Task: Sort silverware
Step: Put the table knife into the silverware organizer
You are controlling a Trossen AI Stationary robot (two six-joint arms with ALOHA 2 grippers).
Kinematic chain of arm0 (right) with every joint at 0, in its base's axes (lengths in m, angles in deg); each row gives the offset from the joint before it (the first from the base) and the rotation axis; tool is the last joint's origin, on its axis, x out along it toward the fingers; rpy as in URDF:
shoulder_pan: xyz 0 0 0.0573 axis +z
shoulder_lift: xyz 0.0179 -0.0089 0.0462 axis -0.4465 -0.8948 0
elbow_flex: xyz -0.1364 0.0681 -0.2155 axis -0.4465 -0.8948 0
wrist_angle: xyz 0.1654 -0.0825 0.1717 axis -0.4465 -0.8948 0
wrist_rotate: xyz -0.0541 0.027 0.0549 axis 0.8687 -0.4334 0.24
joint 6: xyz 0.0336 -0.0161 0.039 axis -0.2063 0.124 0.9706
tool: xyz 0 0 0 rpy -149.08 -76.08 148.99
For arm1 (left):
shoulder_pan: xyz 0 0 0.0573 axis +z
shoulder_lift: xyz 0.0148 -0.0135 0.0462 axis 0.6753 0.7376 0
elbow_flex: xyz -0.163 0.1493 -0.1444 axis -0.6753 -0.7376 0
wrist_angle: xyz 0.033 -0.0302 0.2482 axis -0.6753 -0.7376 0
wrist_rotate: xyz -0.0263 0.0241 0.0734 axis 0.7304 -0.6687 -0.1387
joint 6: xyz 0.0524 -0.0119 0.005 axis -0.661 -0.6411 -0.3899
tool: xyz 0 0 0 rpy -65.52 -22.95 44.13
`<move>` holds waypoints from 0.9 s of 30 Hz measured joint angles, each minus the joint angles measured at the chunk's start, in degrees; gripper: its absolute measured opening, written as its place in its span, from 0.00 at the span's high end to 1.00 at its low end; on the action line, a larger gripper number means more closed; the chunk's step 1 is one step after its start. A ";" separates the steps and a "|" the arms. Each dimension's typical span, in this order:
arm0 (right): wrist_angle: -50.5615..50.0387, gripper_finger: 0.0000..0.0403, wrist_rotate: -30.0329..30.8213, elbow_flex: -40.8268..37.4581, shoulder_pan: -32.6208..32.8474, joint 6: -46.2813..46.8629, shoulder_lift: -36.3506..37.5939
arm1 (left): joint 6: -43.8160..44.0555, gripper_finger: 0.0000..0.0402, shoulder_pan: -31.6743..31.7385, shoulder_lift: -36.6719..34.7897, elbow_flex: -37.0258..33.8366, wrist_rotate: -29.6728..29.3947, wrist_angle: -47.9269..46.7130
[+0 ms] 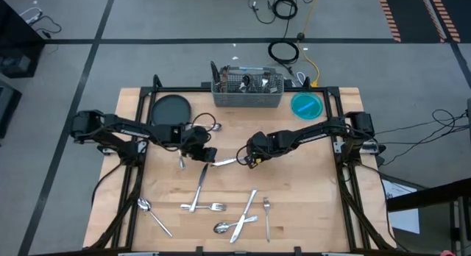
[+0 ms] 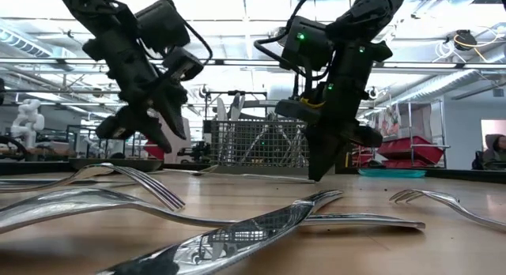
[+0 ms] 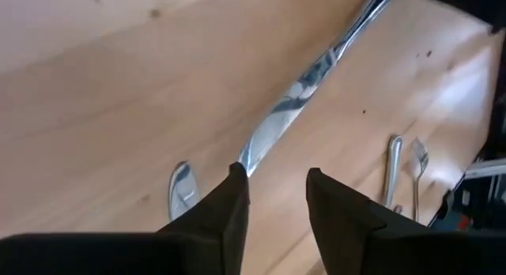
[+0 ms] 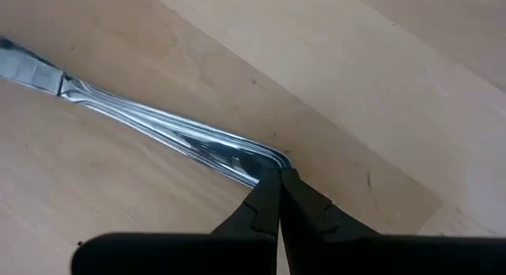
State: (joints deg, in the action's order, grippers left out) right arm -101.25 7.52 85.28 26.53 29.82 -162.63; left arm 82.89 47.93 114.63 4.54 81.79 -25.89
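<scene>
A table knife lies flat on the wooden table between my two grippers. My right gripper is shut, with its tips at the knife's handle end. My left gripper is open and hovers over the blade end, a finger on either side without touching. More silverware lies loose near the table's near edge: a spoon, forks, a knife with a spoon and a fork. The wire-mesh caddy at the far edge holds several pieces. My right gripper meets the knife at the very end of its handle with its shut fingertips, coming from above and slanting down. The knife lies flat on the table. Whether the tips press on the end or only rest against it, I cannot tell.
A dark round plate sits at the far left and a teal dish at the far right. A spoon lies beside the plate. Bare wood shows around the knife in the table's middle.
</scene>
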 joint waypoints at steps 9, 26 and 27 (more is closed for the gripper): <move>0.68 1.00 0.33 -0.09 0.00 -1.32 -0.02 | -0.44 0.50 0.59 9.99 0.20 3.33 4.60; 1.54 1.00 1.04 -0.13 0.00 -2.12 -0.11 | -3.07 0.83 0.03 20.19 0.29 17.64 25.88; 1.48 1.00 1.13 -0.13 0.00 -2.12 -0.11 | -4.23 0.91 -0.13 20.24 0.26 18.40 27.73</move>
State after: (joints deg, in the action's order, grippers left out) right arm -99.77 8.64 85.15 26.53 27.70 -162.74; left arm 78.66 47.80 134.87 4.80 100.19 1.83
